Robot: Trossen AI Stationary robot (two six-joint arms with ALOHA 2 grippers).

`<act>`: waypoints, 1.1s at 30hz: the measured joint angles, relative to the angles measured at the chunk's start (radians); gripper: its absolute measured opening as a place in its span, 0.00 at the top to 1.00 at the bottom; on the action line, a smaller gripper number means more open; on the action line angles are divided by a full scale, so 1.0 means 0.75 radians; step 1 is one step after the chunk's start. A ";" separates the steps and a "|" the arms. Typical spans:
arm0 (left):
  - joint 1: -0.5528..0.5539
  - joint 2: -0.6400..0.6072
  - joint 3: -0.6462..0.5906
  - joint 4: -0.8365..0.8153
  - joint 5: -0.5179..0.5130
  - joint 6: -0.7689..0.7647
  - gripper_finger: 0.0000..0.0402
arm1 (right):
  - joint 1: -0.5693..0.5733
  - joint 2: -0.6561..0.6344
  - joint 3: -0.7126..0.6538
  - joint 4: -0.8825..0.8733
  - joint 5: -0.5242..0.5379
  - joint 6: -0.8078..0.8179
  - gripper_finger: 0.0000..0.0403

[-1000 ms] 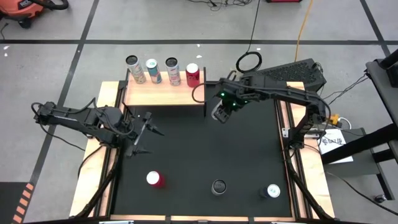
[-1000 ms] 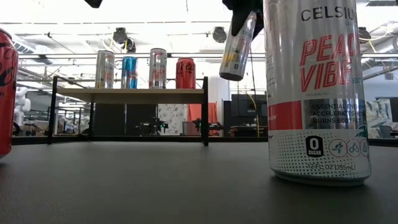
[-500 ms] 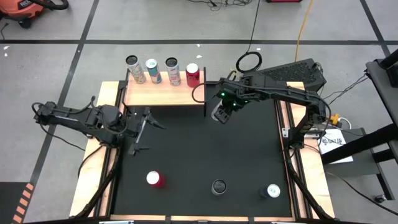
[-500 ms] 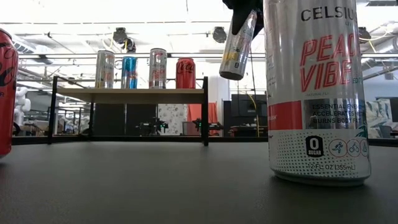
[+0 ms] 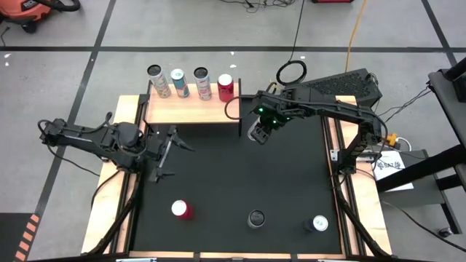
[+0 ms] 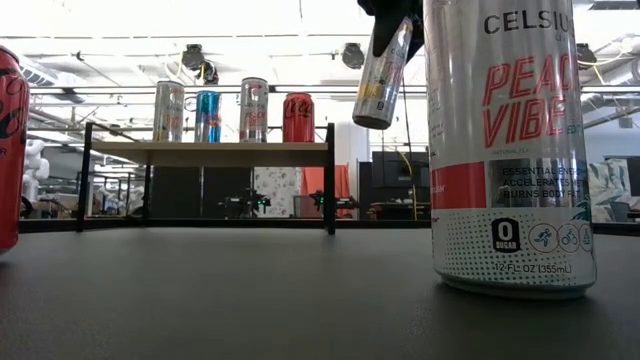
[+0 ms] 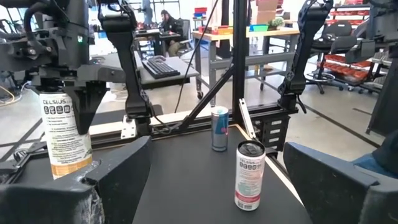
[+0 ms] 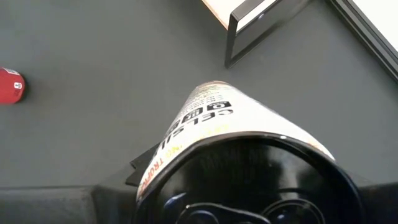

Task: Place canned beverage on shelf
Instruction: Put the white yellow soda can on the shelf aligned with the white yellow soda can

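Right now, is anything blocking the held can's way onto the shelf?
No. Four cans fill the shelf's back edge; its front strip is bare. The right tool holds the silver can beside the shelf's right end, with nothing in between.

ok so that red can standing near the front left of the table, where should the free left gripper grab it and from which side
Grip the red can around its upper side wall, fingers either side. It stands upright and alone on the black table, with bare surface all round, so a level approach from the left gripper looks open. The jaws already stand wide. The right gripper is busy holding a silver can.
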 joint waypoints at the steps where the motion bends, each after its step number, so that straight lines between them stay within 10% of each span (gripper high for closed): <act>1: 0.000 0.000 0.000 0.000 -0.001 0.000 0.09 | 0.000 0.000 0.000 0.000 -0.001 0.000 0.46; 17: 0.001 0.171 0.000 -0.003 -0.590 0.001 0.09 | 0.036 -0.001 0.000 0.208 -0.155 0.036 0.46; 33: 0.200 0.493 0.001 0.286 -0.571 -0.026 0.09 | 0.071 -0.001 -0.001 0.416 -0.215 0.031 0.46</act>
